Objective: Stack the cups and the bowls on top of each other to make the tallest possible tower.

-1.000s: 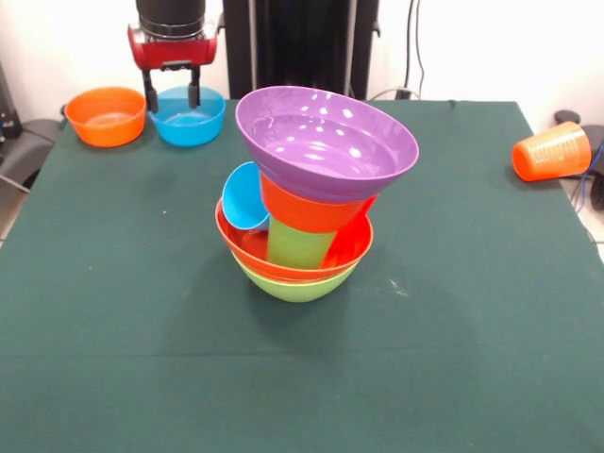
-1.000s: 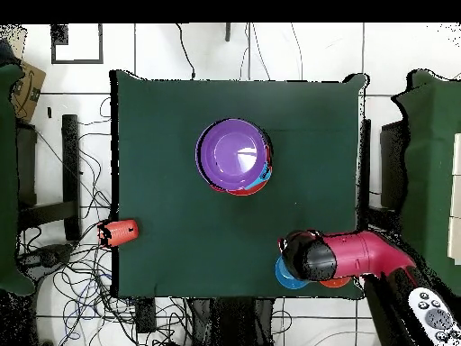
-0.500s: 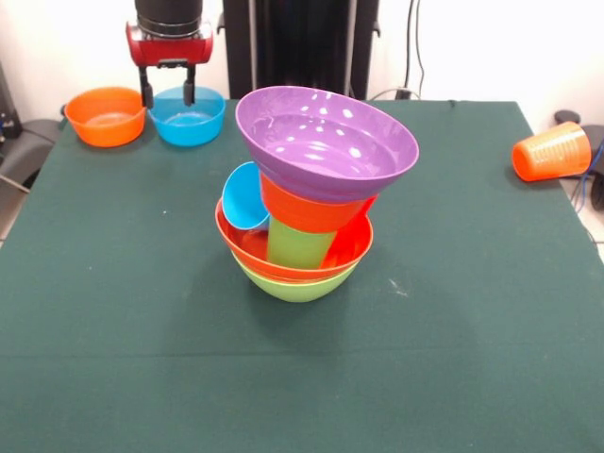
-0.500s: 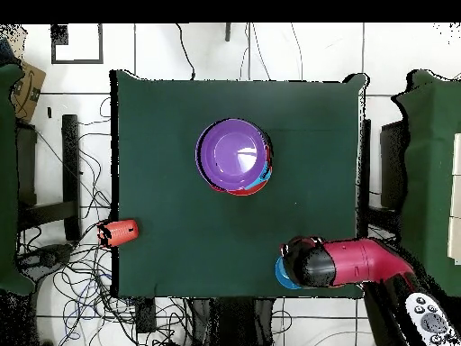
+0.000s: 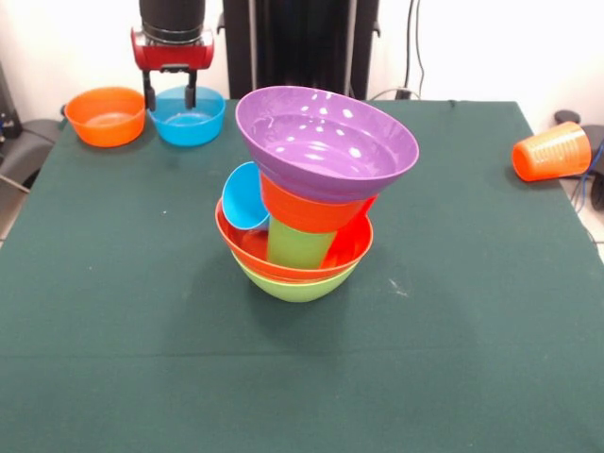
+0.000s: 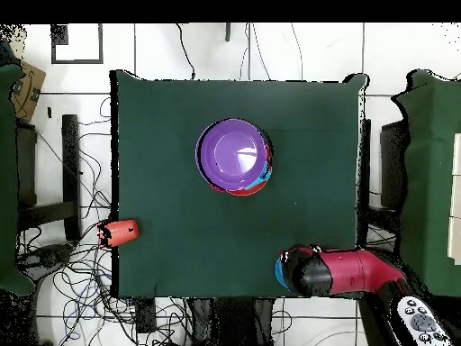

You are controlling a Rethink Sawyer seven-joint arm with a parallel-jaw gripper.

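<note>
The tower [image 5: 311, 203] stands mid-table: a lime green bowl [image 5: 294, 286] at the base, an orange-red bowl [image 5: 250, 247] in it, light blue [image 5: 243, 200], lime green [image 5: 296, 245] and red [image 5: 354, 231] cups inside, a small orange bowl [image 5: 307, 211] on them and a tilted purple bowl [image 5: 326, 130] [image 6: 234, 154] on top. A small blue bowl [image 5: 193, 117] and a small orange bowl [image 5: 106, 115] sit at the far left corner. My gripper [image 5: 170, 95] hangs open over the blue bowl's left rim. An orange cup [image 5: 551, 151] [image 6: 120, 232] lies on its side at the right edge.
The table [image 5: 472, 311] is covered in dark green cloth. Cables lie on the floor beyond its edges. In the overhead view a white part with buttons is part of the arm.
The gripper has shifted slightly, sinking and drifting a little over the blue bowl's rim. In the overhead view the arm has swung lower. The tower and cups have not moved.
</note>
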